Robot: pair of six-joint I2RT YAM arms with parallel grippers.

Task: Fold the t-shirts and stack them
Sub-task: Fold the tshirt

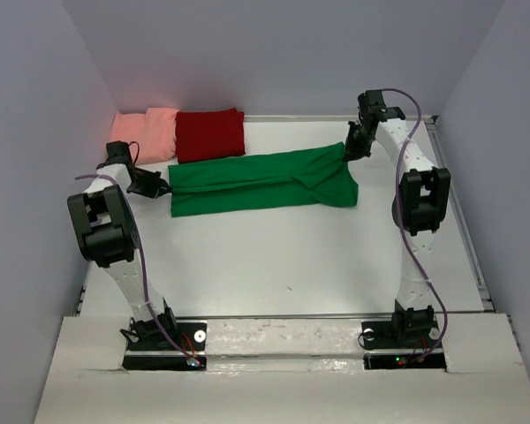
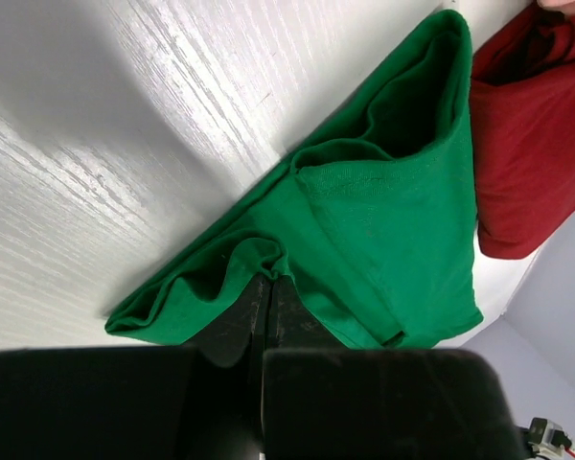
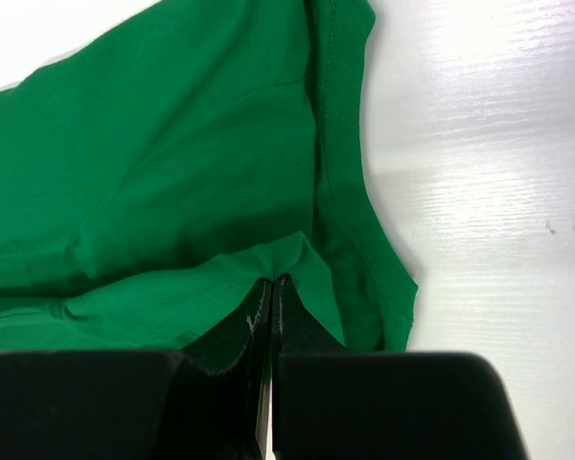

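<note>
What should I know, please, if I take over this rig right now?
The left gripper is shut on the green t-shirt at its left end; the right gripper is shut on its far right corner. It lies as a partly folded band across the table. The dark red t-shirt and salmon-pink t-shirt lie folded side by side at the far left, not stacked. Left: finish folding the green one, then stack all three.

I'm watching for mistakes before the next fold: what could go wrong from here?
The left gripper and right gripper hold only small tucks of the green t-shirt in shut jaws; lifting could slip it free. Its far edge lies beside the dark red t-shirt, so dragging might disturb that.
</note>
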